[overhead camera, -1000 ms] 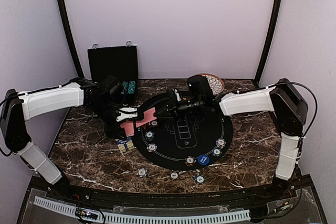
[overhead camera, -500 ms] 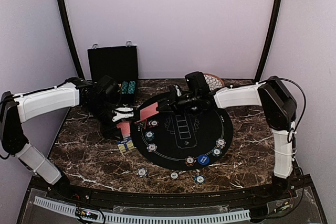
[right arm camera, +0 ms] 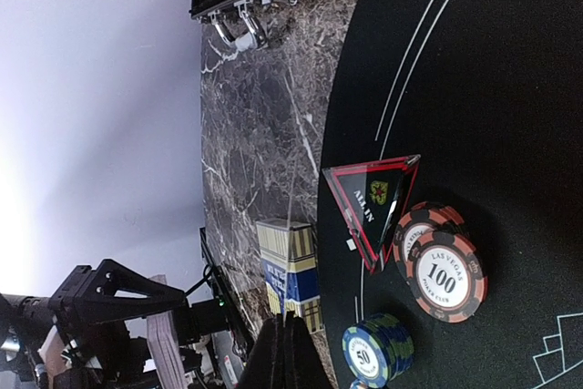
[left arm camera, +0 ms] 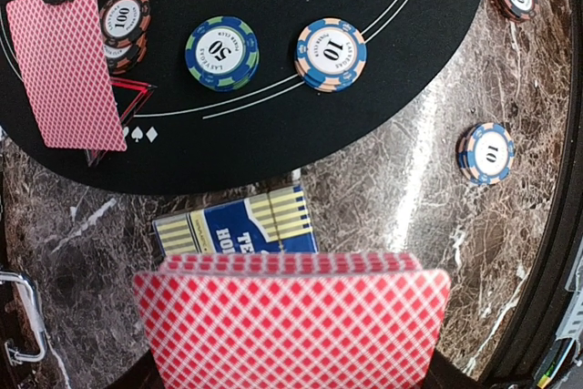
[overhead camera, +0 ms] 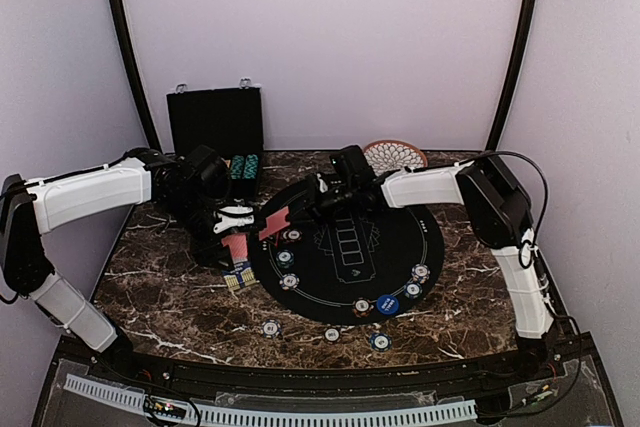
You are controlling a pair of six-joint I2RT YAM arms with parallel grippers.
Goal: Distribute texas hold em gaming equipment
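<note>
My left gripper [overhead camera: 232, 230] is shut on a deck of red-backed cards [left arm camera: 291, 321] above the marble at the mat's left edge. Under the deck lies a blue and yellow card box [left arm camera: 239, 225]. My right gripper [overhead camera: 305, 205] is shut on a single red-backed card [left arm camera: 66, 66], held low over the black round mat [overhead camera: 350, 247]. That card partly covers the red triangle button [right arm camera: 373, 198]. Beside the button are a 100 chip stack [right arm camera: 444, 272] and a 50 chip stack [right arm camera: 376, 351]. A blue button [overhead camera: 388, 304] lies at the mat's near edge.
More chip stacks ring the mat [left arm camera: 330, 52] and lie on the marble in front of it [overhead camera: 271, 327] [overhead camera: 378, 341]. The open black case [overhead camera: 215, 132] with green chips stands at the back left. The patterned plate [overhead camera: 395, 155] sits at the back, behind the right arm.
My right gripper has moved left over the mat's left part with the single card, apart from the deck. The left gripper has drawn slightly back to the left with the deck.
</note>
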